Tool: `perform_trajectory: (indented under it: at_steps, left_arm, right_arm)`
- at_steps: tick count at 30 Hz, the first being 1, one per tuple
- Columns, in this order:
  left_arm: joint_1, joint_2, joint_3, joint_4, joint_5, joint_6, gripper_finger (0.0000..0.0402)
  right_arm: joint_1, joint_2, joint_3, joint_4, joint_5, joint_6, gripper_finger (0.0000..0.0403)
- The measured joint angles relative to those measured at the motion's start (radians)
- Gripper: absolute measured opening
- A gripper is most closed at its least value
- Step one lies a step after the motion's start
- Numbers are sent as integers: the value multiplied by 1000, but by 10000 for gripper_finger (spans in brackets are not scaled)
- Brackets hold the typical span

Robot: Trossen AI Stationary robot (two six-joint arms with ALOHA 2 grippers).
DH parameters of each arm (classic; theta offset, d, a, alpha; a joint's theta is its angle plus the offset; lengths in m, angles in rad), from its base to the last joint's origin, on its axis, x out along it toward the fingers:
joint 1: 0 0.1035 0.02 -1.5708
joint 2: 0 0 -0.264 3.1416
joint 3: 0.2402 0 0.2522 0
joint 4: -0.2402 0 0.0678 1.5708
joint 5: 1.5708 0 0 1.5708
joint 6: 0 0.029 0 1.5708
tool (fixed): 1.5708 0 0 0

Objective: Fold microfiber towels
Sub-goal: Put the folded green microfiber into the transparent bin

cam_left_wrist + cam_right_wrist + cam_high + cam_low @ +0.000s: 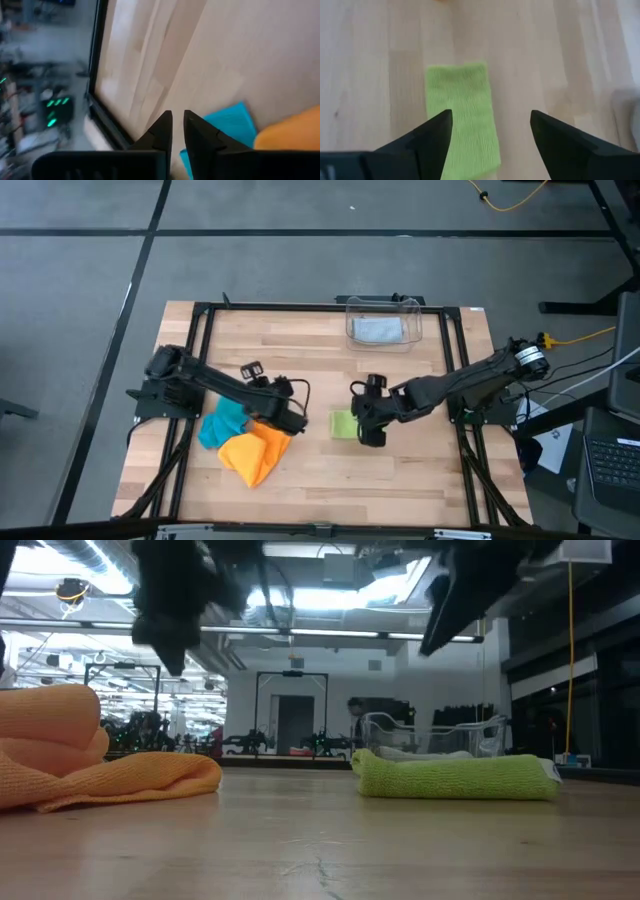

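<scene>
Towel [378, 330] in bin [412, 320]

The worktop [330, 470] is a pale wood-plank slab edged by a black frame. On it lie a folded green towel [343, 424] near the middle, and to the left an orange towel [256, 454] bunched loosely, overlapping a blue towel [222, 423] beside it. At the far edge stands a clear bin [383, 321] with a grey towel [379, 330] inside it.
</scene>
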Motion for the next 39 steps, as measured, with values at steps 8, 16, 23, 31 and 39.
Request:
perform_trajectory:
  at_steps: [8, 16, 23, 31, 39]
  left_arm:
    - [-28, -426, -290, 306, -102, -14, 22]
    - [27, -721, -720, 1221, 151, 359, 6]
    - [119, -721, -929, 1929, 626, 675, 1]
    - [169, -720, -941, 1930, 566, 657, 1]
    - [172, -719, -941, 1915, 567, 657, 7]
  right_arm:
    - [61, 0, 129, -288, -25, 147, 272]
    - [112, 13, 125, -292, 9, 213, 272]
    - [133, 93, 125, -233, 70, 212, 272]
    - [146, 293, 125, -111, 11, 109, 272]
    - [167, 385, 125, -32, 42, 131, 271]
